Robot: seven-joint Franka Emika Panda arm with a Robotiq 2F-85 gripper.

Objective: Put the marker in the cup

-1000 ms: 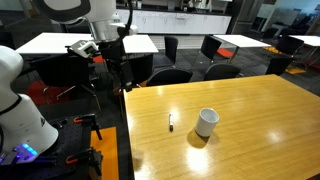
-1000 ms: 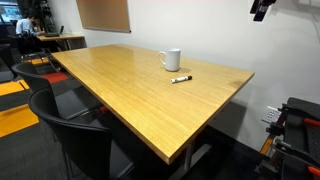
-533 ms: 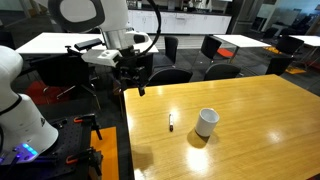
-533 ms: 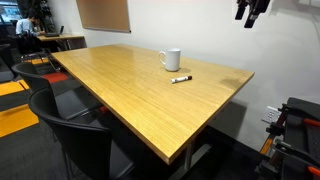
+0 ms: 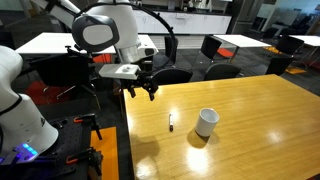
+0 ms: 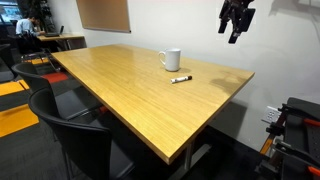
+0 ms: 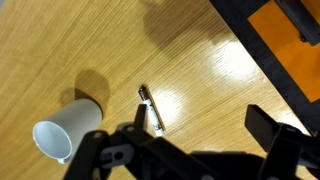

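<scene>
Counts: 1 marker (image 7: 152, 109), centre of the wrist view. 1 cup (image 7: 65, 128), lower left there. 1 wooden table (image 5: 250, 110). 1 gripper (image 5: 141, 94), upper left of centre in an exterior view. Black chairs (image 5: 172, 75): 2 against the table's far edge, more behind them at top of frame, total unclear.

Bright overhead light; glare on tabletop (image 7: 222, 68); soft shadow beside cup (image 7: 62, 132); tool (image 7: 190, 160) dark, blurred close-up.
</scene>
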